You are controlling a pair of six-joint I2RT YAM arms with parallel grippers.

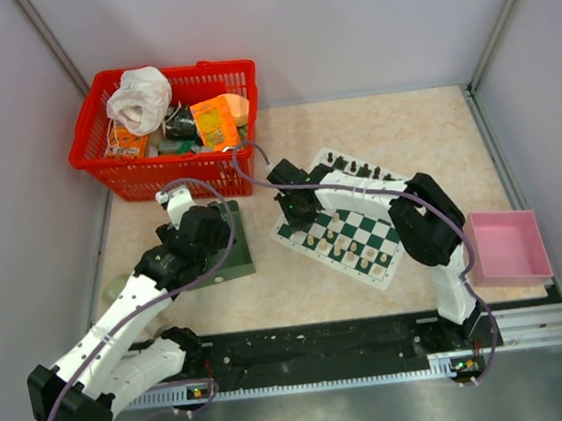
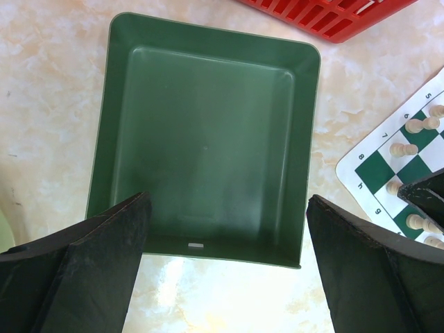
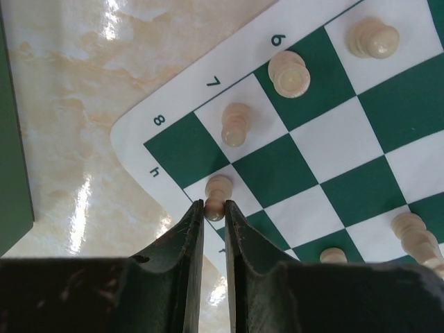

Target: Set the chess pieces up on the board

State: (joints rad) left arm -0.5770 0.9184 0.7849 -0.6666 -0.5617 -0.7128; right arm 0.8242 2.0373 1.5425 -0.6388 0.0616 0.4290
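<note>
The green-checked board (image 3: 333, 132) lay askew. Cream chess pieces (image 3: 236, 123) stood upright on it, black ones (image 1: 362, 169) along its far edge; the right tool (image 3: 214, 207) pinched one cream pawn (image 3: 219, 186).

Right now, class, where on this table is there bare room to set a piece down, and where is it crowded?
Free: inside the green tray; inside the pink bin; the table strip between tray and board; and the table behind the board, right of the red basket. Crowded: the basket, heaped full, and the board's left side, lined with white pieces.
</note>
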